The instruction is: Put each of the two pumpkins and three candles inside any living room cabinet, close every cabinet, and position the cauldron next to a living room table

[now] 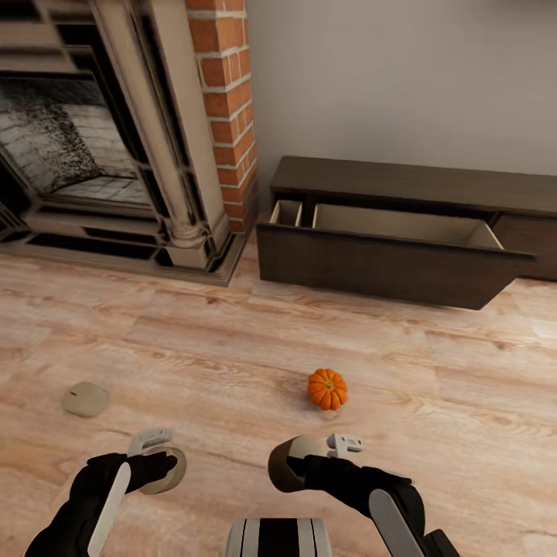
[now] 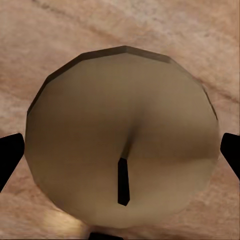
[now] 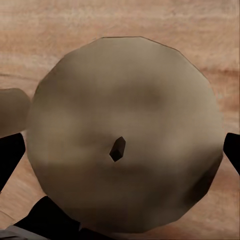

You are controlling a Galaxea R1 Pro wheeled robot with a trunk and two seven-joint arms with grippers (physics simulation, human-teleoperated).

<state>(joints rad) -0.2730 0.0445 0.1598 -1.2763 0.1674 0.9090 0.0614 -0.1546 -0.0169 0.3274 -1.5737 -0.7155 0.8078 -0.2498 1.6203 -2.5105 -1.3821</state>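
Observation:
My left gripper is shut on a cream-beige candle low over the wooden floor. In the left wrist view that candle spans the gap between the black fingertips. My right gripper is shut on a second candle, held tilted. That second candle touches both fingertips in the right wrist view. A third candle lies on the floor to the left. One orange pumpkin sits on the floor ahead of my right gripper. The dark brown cabinet stands against the wall with its wide, pale-lined drawer pulled open. The cauldron and the table are out of view.
A brick and stone fireplace fills the far left, its hearth step jutting onto the floor. Open wooden floor lies between me and the cabinet. My own base shows at the bottom edge.

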